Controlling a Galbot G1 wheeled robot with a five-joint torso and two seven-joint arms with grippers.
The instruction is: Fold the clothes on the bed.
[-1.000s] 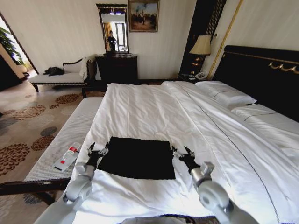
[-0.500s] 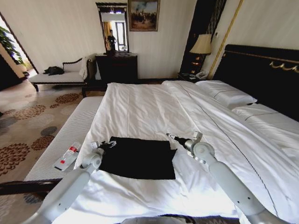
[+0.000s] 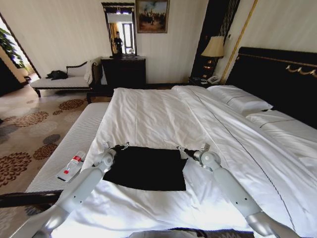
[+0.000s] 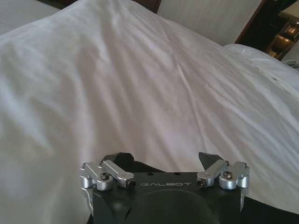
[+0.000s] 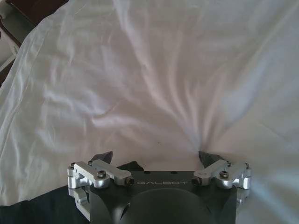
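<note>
The clothes (image 3: 146, 168) lie flat as a black rectangle on the white sheet of the bed (image 3: 148, 114), near its front edge. My left gripper (image 3: 119, 147) is at the garment's far left corner, low over the sheet. My right gripper (image 3: 182, 148) is at the far right corner. The left wrist view shows the left gripper (image 4: 163, 161) open, its fingertips (image 4: 209, 158) spread wide over white sheet, with black fabric (image 4: 273, 212) at the frame's edge. The right gripper (image 5: 156, 158) is open too, with dark cloth (image 5: 28, 210) beside it.
A long padded bench (image 3: 74, 139) runs along the bed's left side with a plastic bottle (image 3: 72, 166) on it. Pillows (image 3: 240, 101) and the dark headboard (image 3: 277, 74) are at the right. A chaise (image 3: 64, 82), a dresser (image 3: 124, 72) and a lamp (image 3: 214, 48) stand by the far wall.
Both arms have stretched forward, carrying the grippers from beside the garment's middle to its far corners. The garment itself has not moved.
</note>
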